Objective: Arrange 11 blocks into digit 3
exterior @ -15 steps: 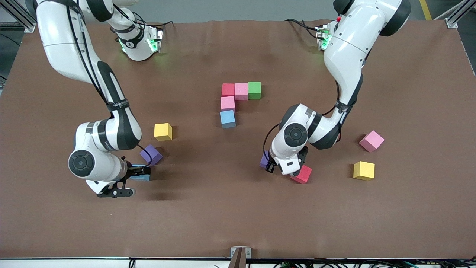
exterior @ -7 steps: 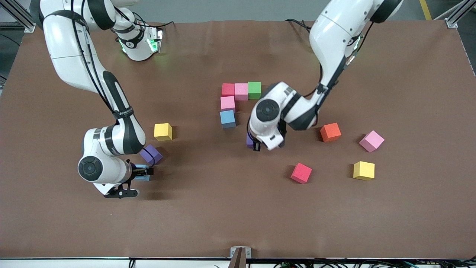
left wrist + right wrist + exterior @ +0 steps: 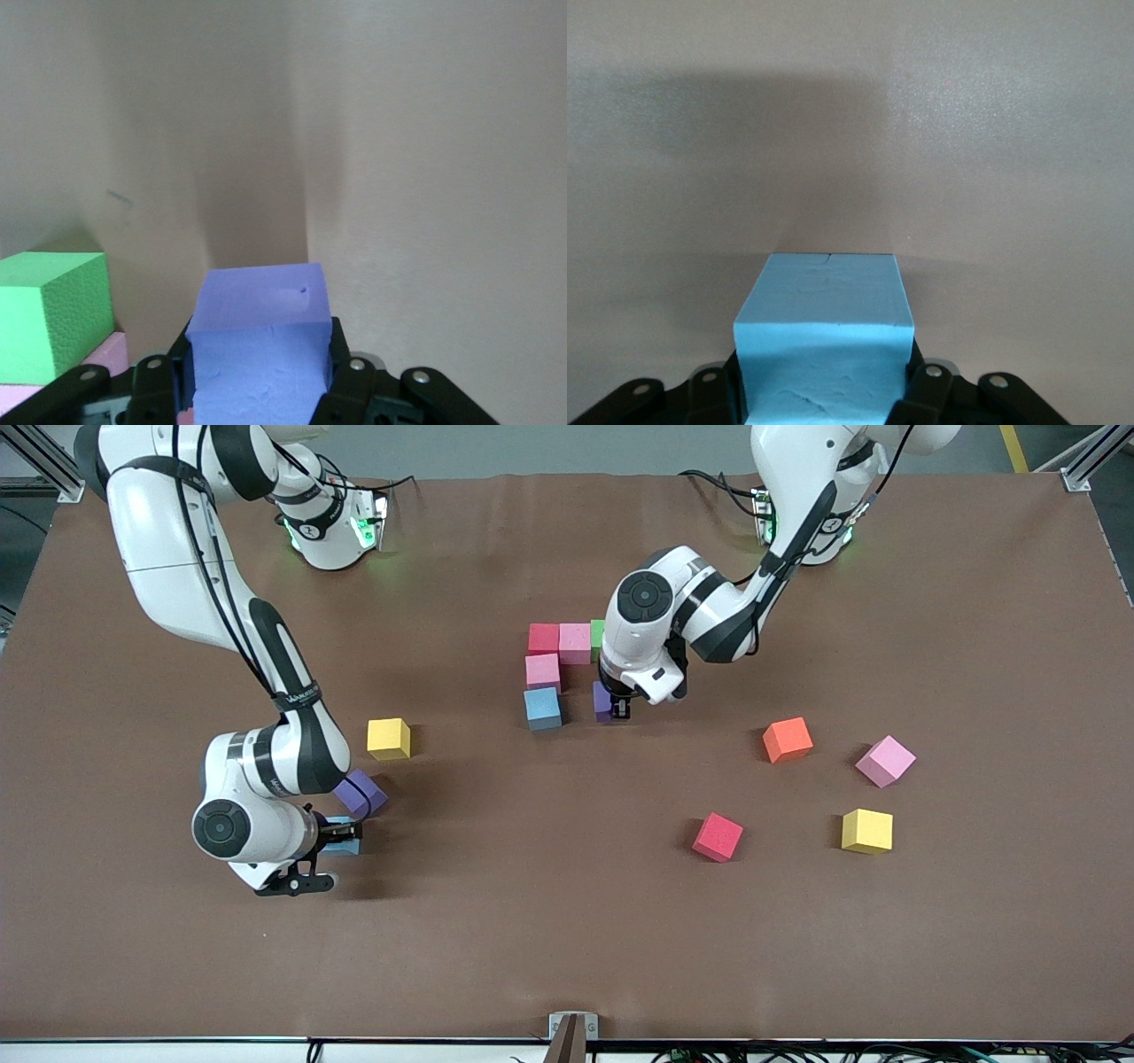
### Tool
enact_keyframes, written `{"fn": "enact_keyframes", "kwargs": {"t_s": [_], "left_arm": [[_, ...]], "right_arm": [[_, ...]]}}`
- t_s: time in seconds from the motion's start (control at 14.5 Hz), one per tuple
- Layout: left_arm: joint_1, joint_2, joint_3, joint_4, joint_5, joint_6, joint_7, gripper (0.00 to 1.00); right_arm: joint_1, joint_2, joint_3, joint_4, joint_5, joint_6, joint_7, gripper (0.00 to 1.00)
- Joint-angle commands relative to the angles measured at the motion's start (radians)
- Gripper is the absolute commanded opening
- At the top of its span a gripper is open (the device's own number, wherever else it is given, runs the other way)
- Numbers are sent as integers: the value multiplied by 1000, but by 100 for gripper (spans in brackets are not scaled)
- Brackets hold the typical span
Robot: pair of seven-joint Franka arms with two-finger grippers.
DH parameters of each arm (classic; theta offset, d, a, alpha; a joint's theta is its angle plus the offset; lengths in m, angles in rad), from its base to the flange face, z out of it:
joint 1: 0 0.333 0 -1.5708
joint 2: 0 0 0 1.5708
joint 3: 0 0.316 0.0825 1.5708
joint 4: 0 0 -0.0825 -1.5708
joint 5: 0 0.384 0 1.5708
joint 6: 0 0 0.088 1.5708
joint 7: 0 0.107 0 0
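Carried in from the left arm's end of the tabletop [image 3: 567, 921], the left gripper [image 3: 611, 701] holds its jaws clamped on a purple block [image 3: 259, 345], just beside the blue block [image 3: 542, 708] of the partly built digit 3 [image 3: 567, 669]. Over at the right arm's end, the right gripper [image 3: 347, 838] has its jaws around a light blue block [image 3: 822, 350] on the tabletop.
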Motion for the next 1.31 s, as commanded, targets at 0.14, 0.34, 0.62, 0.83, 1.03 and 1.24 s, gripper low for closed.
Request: {"fn": "enact_keyframes", "kwargs": {"t_s": [0.14,0.34,0.62,0.83,1.03,1.24], "left_arm": [[-32,35,-1,-13,13,69,-103,17],[-56,55,5,-9,16,103,-131,17],[-79,83,8,12,25,104,-131,17],[-81,92,6,36,50,104,-134,17],[-79,113,8,70,51,104,-134,17],[-78,136,8,95,79,104,-134,17]], "right_arm": [[0,-12,23,58,-8,-43,-10,33],[56,-12,25,134,-7,-118,4,33],[178,-12,22,134,-7,-106,49,33],[268,-11,20,129,36,-104,200,33],[365,-9,20,116,47,-68,251,33],[426,-1,20,86,50,3,339,33]]}}
